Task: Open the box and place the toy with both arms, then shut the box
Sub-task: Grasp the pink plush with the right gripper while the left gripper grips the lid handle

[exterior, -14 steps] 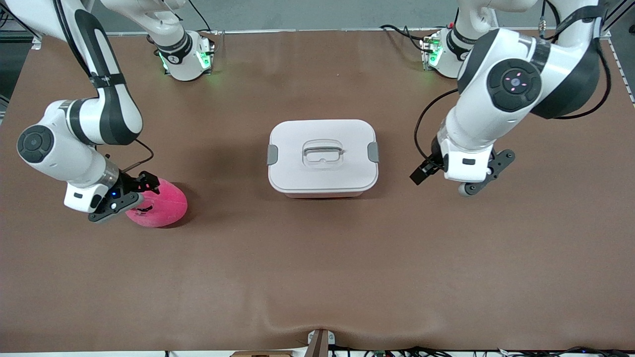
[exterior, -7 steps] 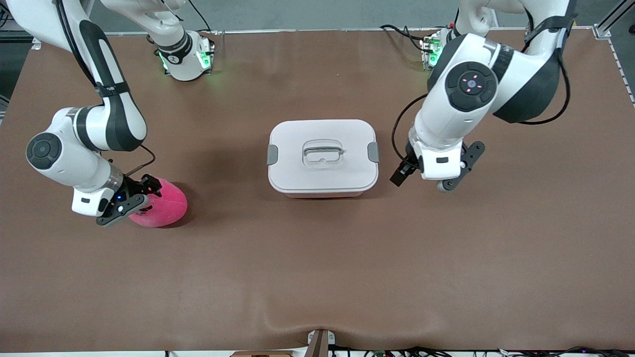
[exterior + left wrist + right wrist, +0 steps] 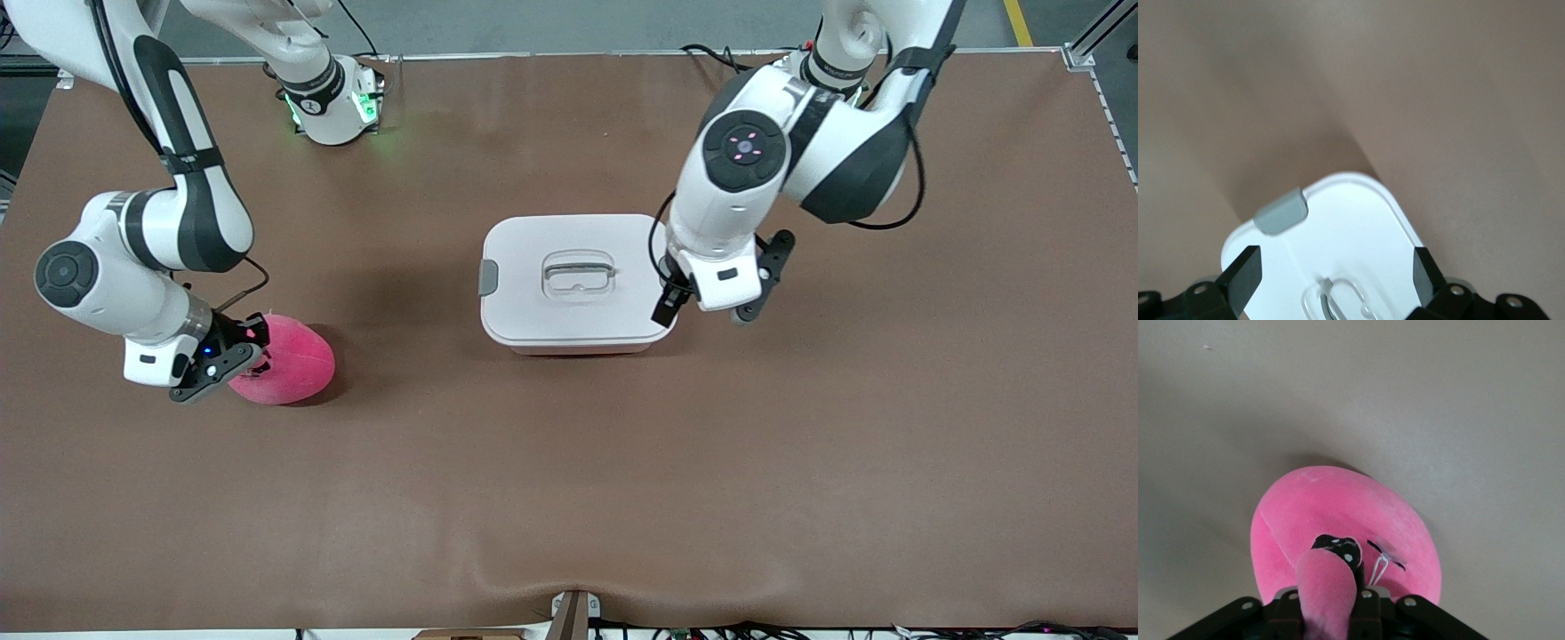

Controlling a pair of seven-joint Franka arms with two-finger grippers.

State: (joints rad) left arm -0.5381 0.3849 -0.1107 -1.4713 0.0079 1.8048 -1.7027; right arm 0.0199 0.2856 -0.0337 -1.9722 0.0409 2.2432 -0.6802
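Note:
The box [image 3: 578, 333] stands mid-table with its white lid [image 3: 533, 302] on, the grey handle [image 3: 579, 273] lying in its recess. One grey clip [image 3: 488, 277] shows; the other is hidden under my left gripper [image 3: 670, 299]. That gripper is open over the lid's edge toward the left arm's end. In the left wrist view its fingers [image 3: 1245, 277] stand wide apart over the lid [image 3: 1358, 227], with a clip [image 3: 1280, 211] and the handle [image 3: 1338, 300] in sight. My right gripper [image 3: 242, 348] is shut on a protruding part of the pink toy [image 3: 289, 360], as the right wrist view [image 3: 1328, 590] shows on the toy [image 3: 1345, 513].
The brown table mat [image 3: 569, 498] is bare nearer the front camera. The arm bases [image 3: 333, 102] stand along the table's edge farthest from that camera. The toy lies toward the right arm's end, well apart from the box.
My left gripper has moved from the left arm's end of the table to over the lid's edge. My right gripper has stayed at the toy, which has shifted slightly.

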